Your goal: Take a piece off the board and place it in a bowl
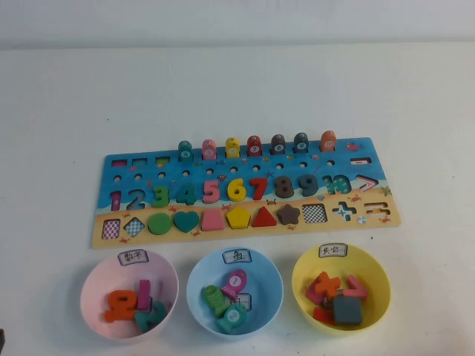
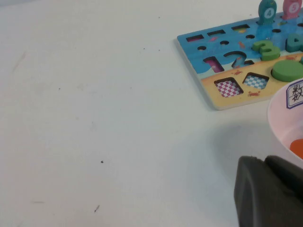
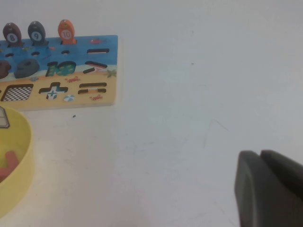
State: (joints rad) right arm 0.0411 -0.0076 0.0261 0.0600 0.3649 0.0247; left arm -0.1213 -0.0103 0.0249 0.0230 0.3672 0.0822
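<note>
My left gripper point(image 2: 267, 191) hangs low over the bare table at the near left, just beside the pink bowl point(image 1: 128, 293), with its fingers pressed together and nothing between them. My right gripper point(image 3: 270, 187) hangs over the table at the near right, beyond the yellow bowl point(image 1: 341, 285); its dark fingers look pressed together too, and they hold nothing. Neither gripper shows in the high view.

The board point(image 1: 245, 191) lies across the middle of the table, its long side running left to right. The green disc point(image 1: 159, 223) sits in its slot on the sandy near strip, third from the left, between a checkered diamond hole point(image 1: 134, 226) and the teal heart point(image 1: 185, 221). From my left wrist I see the green disc point(image 2: 287, 71) just beyond the pink bowl's rim.

Three bowls stand in a row on the near side of the board: pink on the left, the light blue bowl point(image 1: 234, 291) in the middle, yellow on the right. The yellow bowl carries a small white label on its far rim and holds several red and orange pieces plus a grey block point(image 1: 346, 309). It is well apart from the disc.
</note>
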